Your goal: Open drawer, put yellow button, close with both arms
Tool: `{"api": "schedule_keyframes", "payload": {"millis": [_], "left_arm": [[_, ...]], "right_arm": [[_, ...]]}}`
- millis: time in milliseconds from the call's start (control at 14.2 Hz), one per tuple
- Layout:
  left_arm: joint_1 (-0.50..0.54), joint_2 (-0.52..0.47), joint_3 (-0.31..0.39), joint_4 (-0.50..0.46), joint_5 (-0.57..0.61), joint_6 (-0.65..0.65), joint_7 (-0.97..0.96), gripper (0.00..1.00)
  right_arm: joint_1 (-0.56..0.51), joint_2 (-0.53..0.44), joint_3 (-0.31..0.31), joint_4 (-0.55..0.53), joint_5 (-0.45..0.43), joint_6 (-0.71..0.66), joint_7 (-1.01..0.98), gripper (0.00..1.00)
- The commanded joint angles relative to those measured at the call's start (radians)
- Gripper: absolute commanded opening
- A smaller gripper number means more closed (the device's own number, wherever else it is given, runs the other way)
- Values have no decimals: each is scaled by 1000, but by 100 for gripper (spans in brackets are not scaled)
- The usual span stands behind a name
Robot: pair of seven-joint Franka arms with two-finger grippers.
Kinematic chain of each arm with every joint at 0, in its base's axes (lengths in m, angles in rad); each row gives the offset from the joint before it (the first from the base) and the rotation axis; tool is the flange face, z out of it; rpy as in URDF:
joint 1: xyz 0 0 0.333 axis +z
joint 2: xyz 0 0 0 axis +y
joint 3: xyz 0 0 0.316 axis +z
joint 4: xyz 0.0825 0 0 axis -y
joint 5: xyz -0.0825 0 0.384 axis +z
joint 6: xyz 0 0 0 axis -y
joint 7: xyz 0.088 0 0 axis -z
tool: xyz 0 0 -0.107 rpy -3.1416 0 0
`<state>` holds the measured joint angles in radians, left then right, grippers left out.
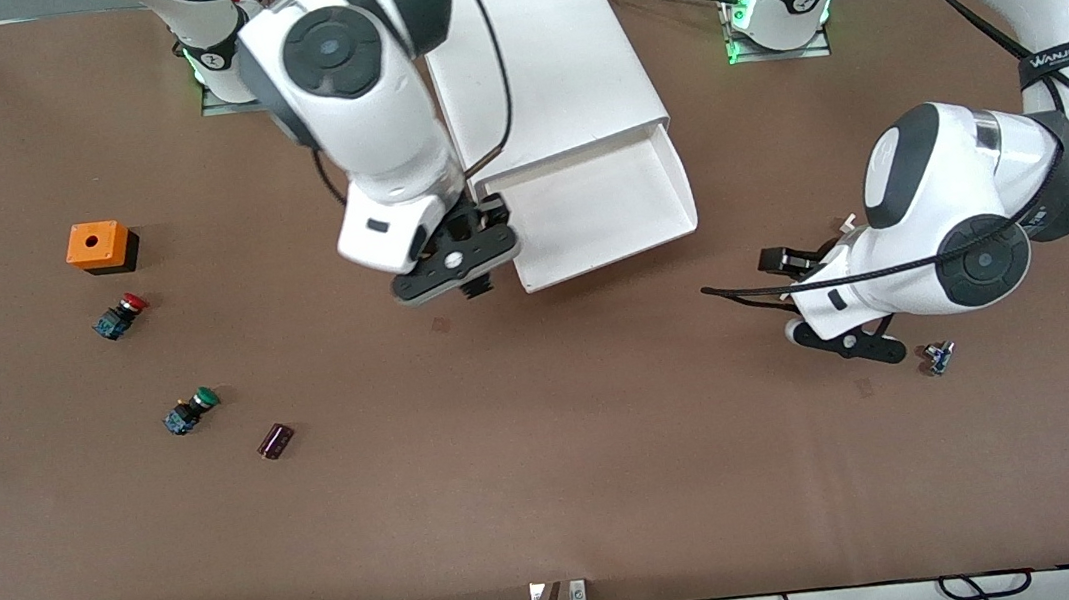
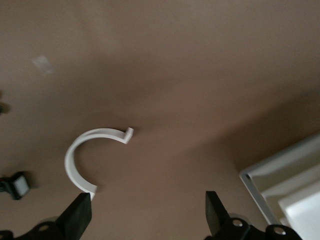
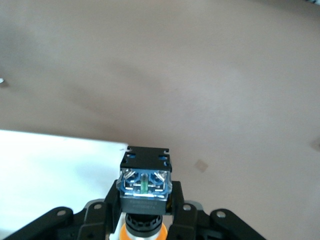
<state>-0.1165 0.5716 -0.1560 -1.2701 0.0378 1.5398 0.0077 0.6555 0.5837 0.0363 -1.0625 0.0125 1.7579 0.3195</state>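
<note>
The white cabinet (image 1: 537,58) stands between the arms' bases. Its uppermost drawer (image 1: 672,184) is pulled open and shows a plain white tray. My right gripper (image 1: 459,270) hangs just beside the drawer's front corner at the right arm's end. It is shut on the yellow button (image 3: 145,182), whose blue base points away from the wrist and whose orange cap (image 3: 145,234) sits between the fingers. The drawer's white edge (image 3: 50,170) shows beside it. My left gripper (image 1: 846,343) is open and empty (image 2: 145,220) over bare table toward the left arm's end.
An orange box (image 1: 98,246), a red-capped switch (image 1: 122,315), a green-capped switch (image 1: 190,410) and a dark cylinder (image 1: 276,440) lie toward the right arm's end. A small blue part (image 1: 939,358) lies by the left gripper. A white C-shaped clip (image 2: 82,155) lies under it.
</note>
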Motion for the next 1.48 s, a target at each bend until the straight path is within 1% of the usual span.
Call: {"api": "schedule_keyframes", "payload": {"millis": [0,141,353,494,565,635,1129,1412], "left_arm": [[23,10,29,34,47,32,-49,100],[31,25,36,40,45,71,-90,100],[32,25,36,29,36,71,-145,100],[40,22,29,15,21,65,-169,100],[38,19,26,3,17,62,-170,100],[40,19,26,2,16,62,-169,100],[51,27,30,-37,17,59,-179,100],[44,17,21,-61,16,59,-287,100]], "right_arm": [[68,54,-7,42,9,35,65,0],[93,80,-4,42,10,101,146,0],[131,108,-6,42,9,124,158,0],[135,122,7,41,27,123,176,0],[135,131,16,41,70,123,188,0],[135,136,16,42,89,124,205,0],[180,166,19,39,95,111,248,0],[188,173,17,39,86,81,240,0]]}}
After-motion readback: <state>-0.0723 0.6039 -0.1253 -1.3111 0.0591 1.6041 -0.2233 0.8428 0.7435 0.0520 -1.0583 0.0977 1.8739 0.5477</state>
